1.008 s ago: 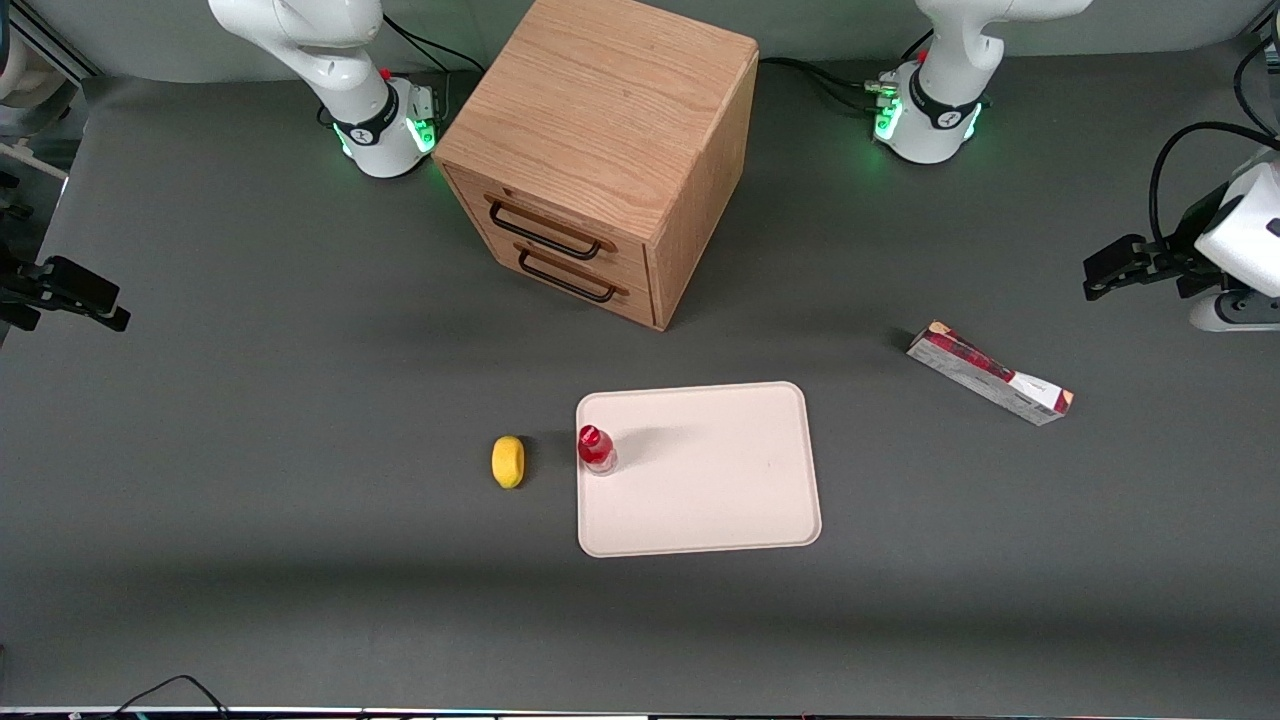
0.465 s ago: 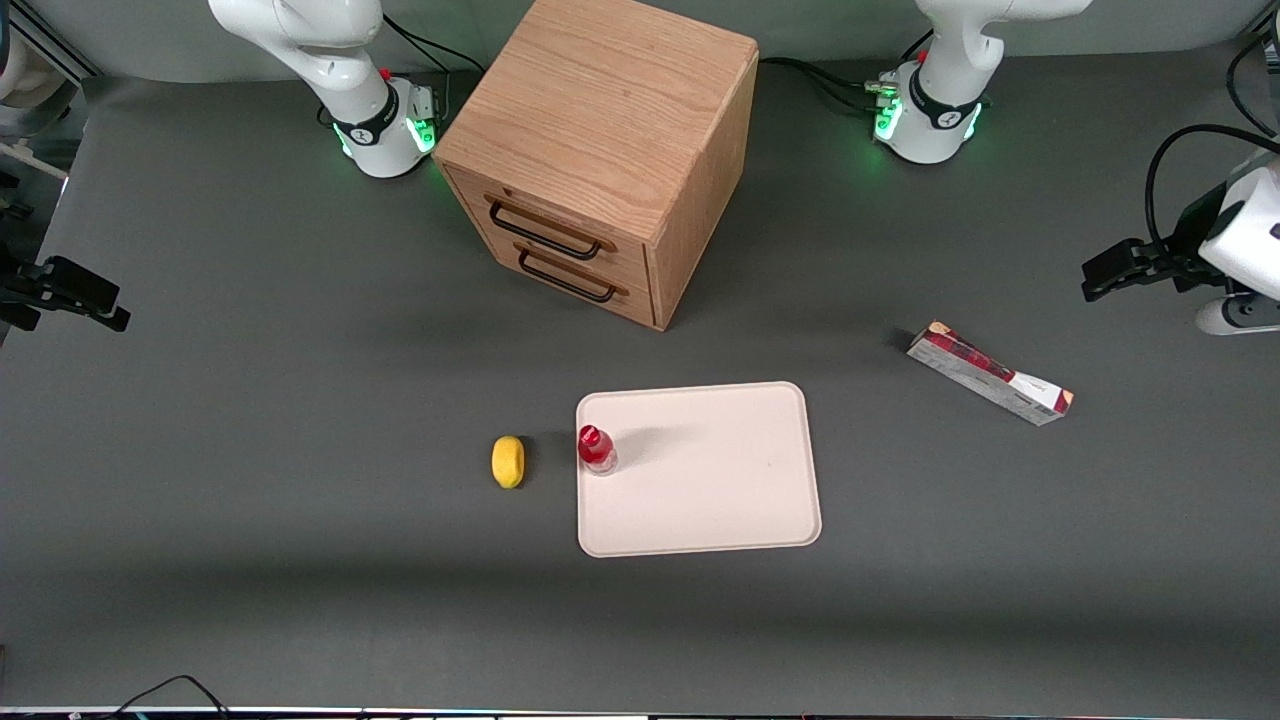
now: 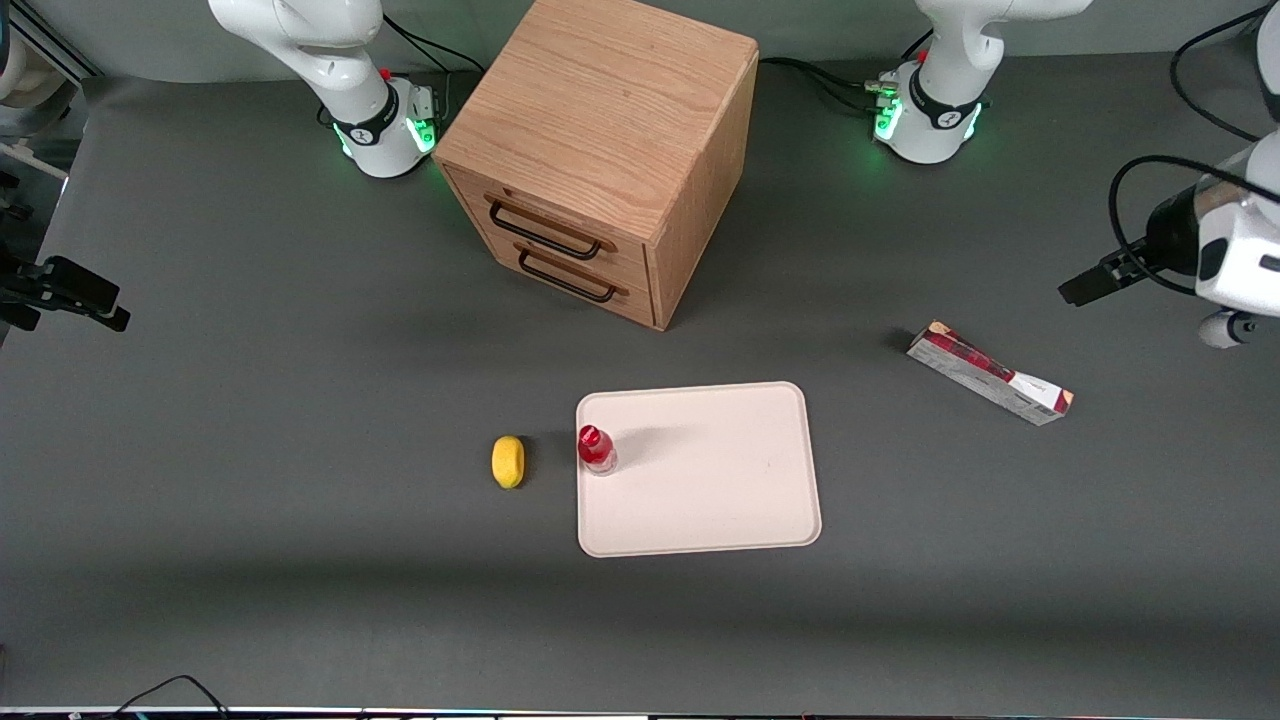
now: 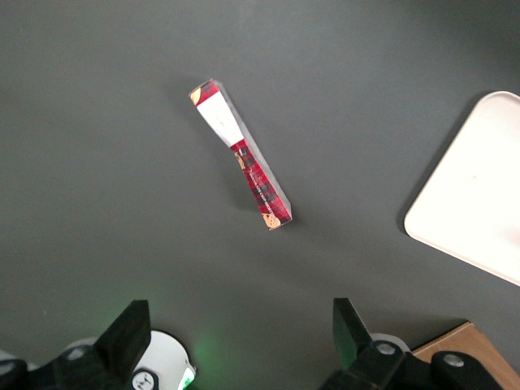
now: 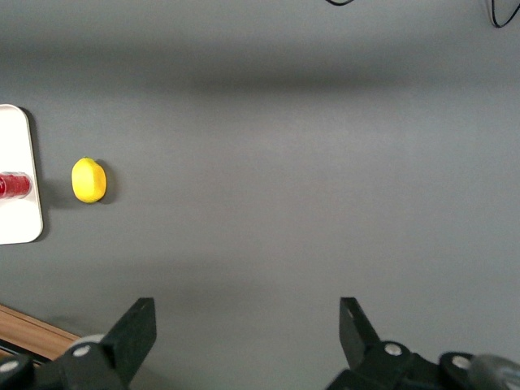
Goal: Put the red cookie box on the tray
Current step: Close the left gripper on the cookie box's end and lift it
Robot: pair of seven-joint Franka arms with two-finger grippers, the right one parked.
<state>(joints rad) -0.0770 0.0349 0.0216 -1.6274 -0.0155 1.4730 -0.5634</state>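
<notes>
Grey counter point(image 3: 250, 420) | red cookie box point(image 3: 988, 372) flat, off tray point(image 3: 790, 400) | hand point(image 4: 240, 329) above, released | judged light, crushable: grip mid-length across narrow sides

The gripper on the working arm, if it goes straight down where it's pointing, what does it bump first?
Probably bare table. The open gripper hangs above it, and the red cookie box lies slightly ahead, though depth is hard to judge.

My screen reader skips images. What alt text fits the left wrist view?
The red cookie box lies flat on the dark table, apart from the tray. The gripper hangs above, jaws open and empty.
</notes>
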